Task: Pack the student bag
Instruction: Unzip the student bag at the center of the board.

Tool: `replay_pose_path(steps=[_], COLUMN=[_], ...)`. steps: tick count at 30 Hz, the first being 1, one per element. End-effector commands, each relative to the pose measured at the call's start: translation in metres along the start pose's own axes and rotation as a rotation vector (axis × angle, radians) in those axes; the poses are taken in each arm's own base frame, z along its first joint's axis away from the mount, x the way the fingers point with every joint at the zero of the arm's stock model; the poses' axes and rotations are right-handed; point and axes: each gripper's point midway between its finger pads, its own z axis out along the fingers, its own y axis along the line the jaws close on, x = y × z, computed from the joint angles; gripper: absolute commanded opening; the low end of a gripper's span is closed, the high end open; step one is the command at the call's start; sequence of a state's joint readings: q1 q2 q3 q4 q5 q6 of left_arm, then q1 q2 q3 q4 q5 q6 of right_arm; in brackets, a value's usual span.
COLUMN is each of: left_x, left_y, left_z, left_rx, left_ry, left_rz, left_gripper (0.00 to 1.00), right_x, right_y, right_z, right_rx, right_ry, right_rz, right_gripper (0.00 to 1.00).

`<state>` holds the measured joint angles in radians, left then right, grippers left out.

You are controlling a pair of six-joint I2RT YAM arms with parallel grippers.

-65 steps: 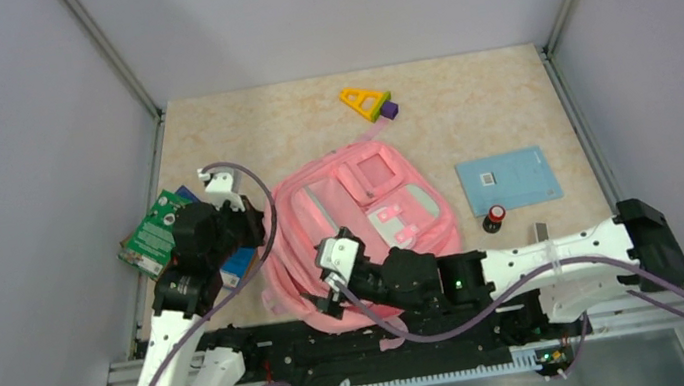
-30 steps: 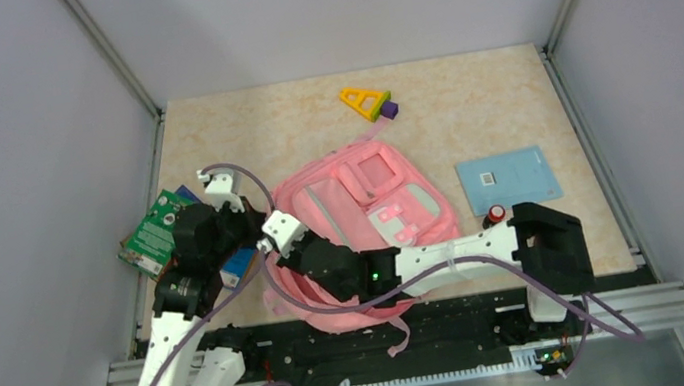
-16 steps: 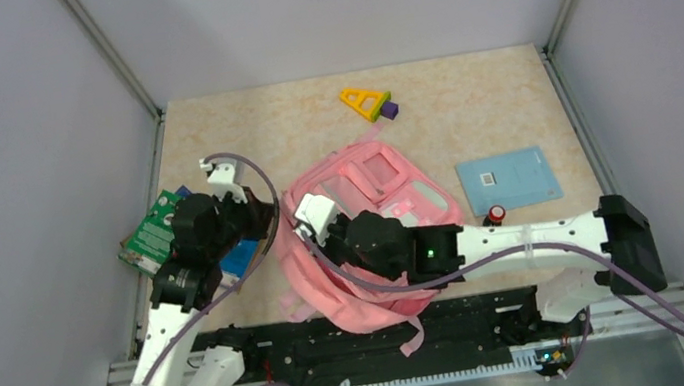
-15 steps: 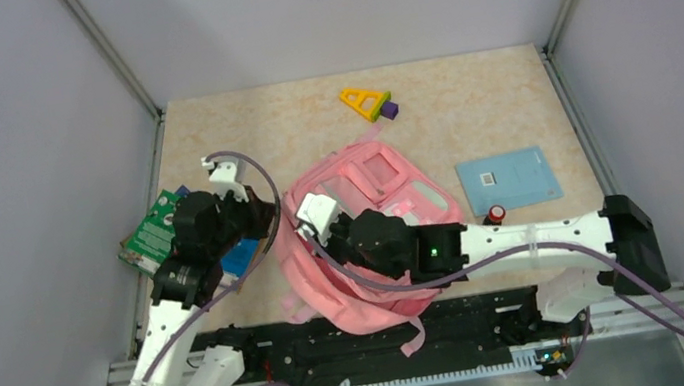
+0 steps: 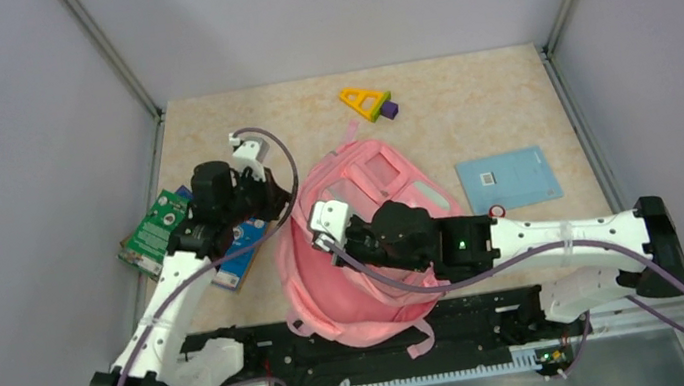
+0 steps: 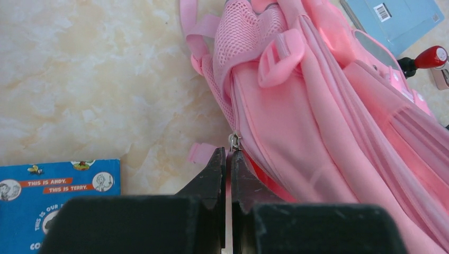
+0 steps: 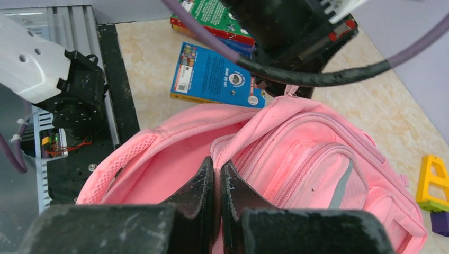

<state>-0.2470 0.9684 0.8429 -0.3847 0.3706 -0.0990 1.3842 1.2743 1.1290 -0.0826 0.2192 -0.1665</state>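
Observation:
The student bag (image 5: 358,297), a big pink backpack, lies in the middle of the table with its main compartment (image 7: 159,159) gaping open. My left gripper (image 5: 284,204) sits at the bag's left edge. In the left wrist view it (image 6: 229,159) is shut on the pink tab of the zipper pull (image 6: 233,142). My right gripper (image 5: 316,240) reaches in from the right. In the right wrist view it (image 7: 217,166) is shut on the rim of the bag's opening, holding it up.
A blue book (image 5: 243,247) and a green book (image 5: 154,233) lie left of the bag under the left arm. A yellow triangle toy (image 5: 367,103) lies at the back. A light blue sheet (image 5: 508,180) and a red-capped item (image 6: 431,55) lie at the right.
The left gripper has moved away and to the right along the bag's edge with the zipper pull. The opening has widened and the blue book shows more. The right gripper now holds the rim.

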Motion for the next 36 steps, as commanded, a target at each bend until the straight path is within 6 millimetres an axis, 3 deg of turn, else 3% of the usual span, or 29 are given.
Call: replay_pose_path(steps=[1, 9, 16, 18, 22, 25, 28, 36], left_x=[-0.052, -0.066, -0.061, -0.06, -0.065, -0.061, -0.05, -0.018], left_y=[0.029, 0.027, 0.034, 0.043, 0.061, 0.063, 0.072, 0.116], left_z=[0.021, 0.053, 0.063, 0.059, 0.038, 0.025, 0.013, -0.025], left_rx=[-0.082, -0.017, -0.04, -0.101, -0.247, -0.29, -0.363, -0.647], left_ry=[-0.133, -0.17, -0.131, -0.118, -0.137, -0.142, -0.121, -0.026], left_rz=[0.078, 0.004, -0.041, -0.054, -0.082, -0.095, -0.106, -0.082], left_gripper=[0.0, 0.0, 0.0, 0.12, 0.62, 0.83, 0.94, 0.98], right_x=[-0.11, -0.113, -0.097, -0.09, -0.074, -0.057, -0.047, -0.032], right_y=[0.008, 0.006, -0.027, -0.045, -0.096, -0.121, -0.146, -0.21], right_z=[-0.044, -0.044, -0.033, -0.033, -0.033, -0.031, -0.032, -0.031], right_rx=[-0.127, -0.11, 0.094, 0.18, 0.314, 0.371, 0.446, 0.586], right_ry=[-0.33, -0.355, -0.283, -0.257, -0.218, -0.179, -0.15, -0.132], right_rz=[0.013, 0.012, 0.049, 0.083, 0.236, 0.286, 0.29, 0.342], right_gripper=[0.0, 0.0, 0.0, 0.0, 0.0, 0.0, 0.0, 0.0])
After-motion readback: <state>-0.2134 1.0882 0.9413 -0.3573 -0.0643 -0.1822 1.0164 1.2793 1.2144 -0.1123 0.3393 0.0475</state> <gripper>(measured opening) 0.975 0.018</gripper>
